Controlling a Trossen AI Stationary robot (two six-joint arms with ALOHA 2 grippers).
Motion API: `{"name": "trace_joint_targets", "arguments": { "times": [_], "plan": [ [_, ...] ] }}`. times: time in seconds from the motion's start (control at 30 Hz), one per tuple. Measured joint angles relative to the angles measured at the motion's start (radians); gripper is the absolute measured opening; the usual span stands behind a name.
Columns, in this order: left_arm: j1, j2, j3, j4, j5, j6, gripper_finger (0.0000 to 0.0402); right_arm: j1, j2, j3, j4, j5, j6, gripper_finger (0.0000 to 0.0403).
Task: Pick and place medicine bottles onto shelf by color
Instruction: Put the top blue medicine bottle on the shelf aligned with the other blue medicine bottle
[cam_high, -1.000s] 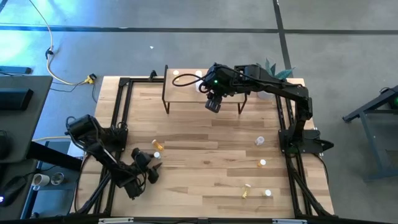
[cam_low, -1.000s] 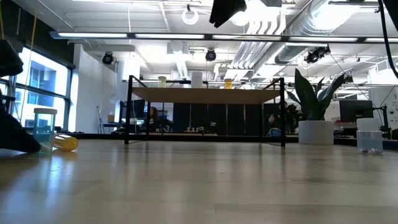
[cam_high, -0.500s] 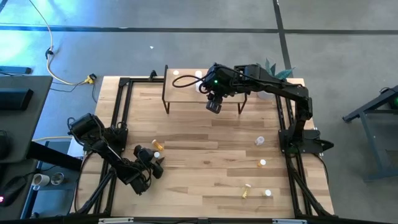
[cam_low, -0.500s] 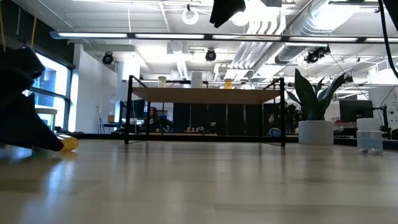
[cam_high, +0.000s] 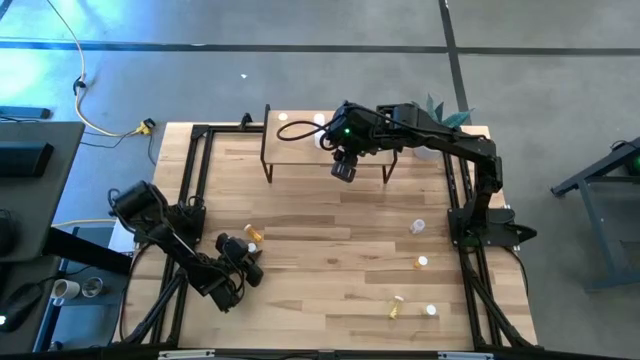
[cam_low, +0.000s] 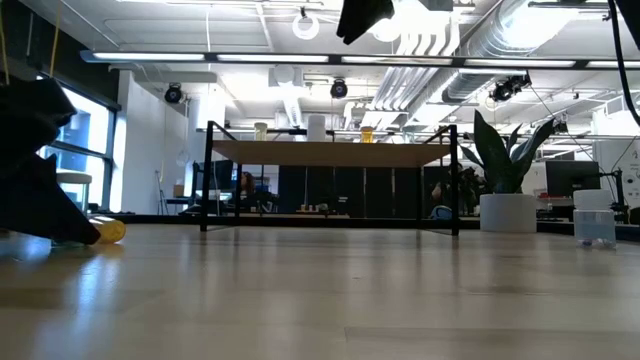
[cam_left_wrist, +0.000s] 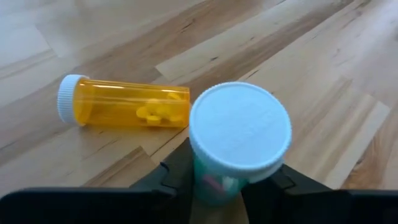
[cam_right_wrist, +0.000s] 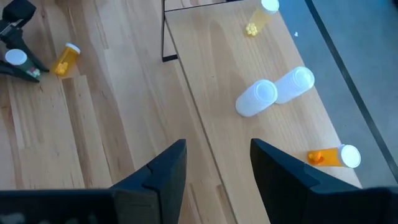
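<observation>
- The left end effector (cam_high: 243, 262) sits low over the tabletop (cam_high: 330, 235) near its left edge, toward the front. In the left wrist view its fingers (cam_left_wrist: 180, 168) pinch a pale green bottle (cam_left_wrist: 236, 143) that stands upright, with its round white cap facing the camera.
- A yellow bottle (cam_left_wrist: 121, 111) with a white cap lies on its side just beside the gripped bottle, with loose pills visible through its wall. In the low view only its end (cam_low: 110, 231) shows past the dark left arm.
- The right end effector (cam_high: 343, 166) hangs above the front edge of the shelf (cam_high: 300, 148), which stands at the rear middle of the tabletop. Its fingers (cam_right_wrist: 165, 171) are spread apart with nothing between them.
- On the shelf board, the right wrist view shows two white bottles (cam_right_wrist: 273, 90) standing close together, a yellow bottle (cam_right_wrist: 260, 15) near one end, and an orange bottle (cam_right_wrist: 333, 157) with a white cap near the other.
- Loose bottles remain on the right half of the tabletop: a clear one (cam_high: 417, 227), one (cam_high: 422, 262) nearer the right edge, and two close to the front edge, one yellow (cam_high: 396, 306) and one with a white cap (cam_high: 431, 310).
- The middle of the tabletop, between shelf and front edge, is bare wood.
- A potted plant (cam_low: 505, 180) stands at the rear right corner, beside the shelf.
</observation>
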Motion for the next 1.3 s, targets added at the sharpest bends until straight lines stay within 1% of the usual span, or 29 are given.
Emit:
{"name": "trace_joint_targets", "arguments": {
  "times": [0.1, 0.27, 0.33, 0.43, 0.53, 0.67, 0.83, 0.97, 1.07, 1.2, 1.3],
  "plan": [
    [0.001, -0.017, 0.0, 0.006, 0.009, 0.0, 0.0086, 0.0, 0.0, 0.0, 0.002, 0.0, 0.0, 0.0167],
    [0.004, -0.078, 0.0, 0.005, 0.012, 0.012, 0.0093, 0.0, 0.0, 0.0, 0.002, -0.013, 0.0, 0.0167],
    [0.009, -0.119, 0.001, 0.005, 0.012, 0.038, 0.0095, -0.001, 0.0, 0.0, 0.003, -0.064, -0.001, 0.0167],
    [0.023, -0.212, 0.001, 0.004, 0.015, 0.107, 0.0095, -0.006, 0.001, 0.0, 0.021, -0.192, -0.037, 0.0167],
    [0.053, -0.325, 0.001, 0.007, 0.021, 0.232, 0.0096, -0.007, 0.001, 0.0, 0.05, -0.288, -0.079, 0.0167],
    [0.115, -0.474, 0.001, 0.014, 0.074, 0.425, 0.0096, -0.007, 0.001, 0.0, 0.074, -0.365, -0.143, 0.0167],
    [0.214, -0.621, 0.001, 0.078, 0.181, 0.668, 0.0097, -0.008, 0.001, 0.0, 0.111, -0.422, -0.222, 0.0167],
    [0.31, -0.697, 0.002, 0.16, 0.287, 0.84, 0.0097, -0.007, 0.001, 0.0, 0.147, -0.429, -0.269, 0.0167],
    [0.389, -0.726, 0.002, 0.228, 0.381, 0.945, 0.0097, -0.007, 0.001, 0.0, 0.159, -0.429, -0.301, 0.0167],
    [0.492, -0.735, 0.003, 0.31, 0.524, 1.039, 0.0097, -0.008, 0.001, 0.0, 0.178, -0.429, -0.339, 0.0167],
    [0.559, -0.727, 0.032, 0.312, 0.638, 1.095, 0.0097, -0.008, 0.001, 0.0, 0.2, -0.429, -0.341, 0.0167]
  ]
}}
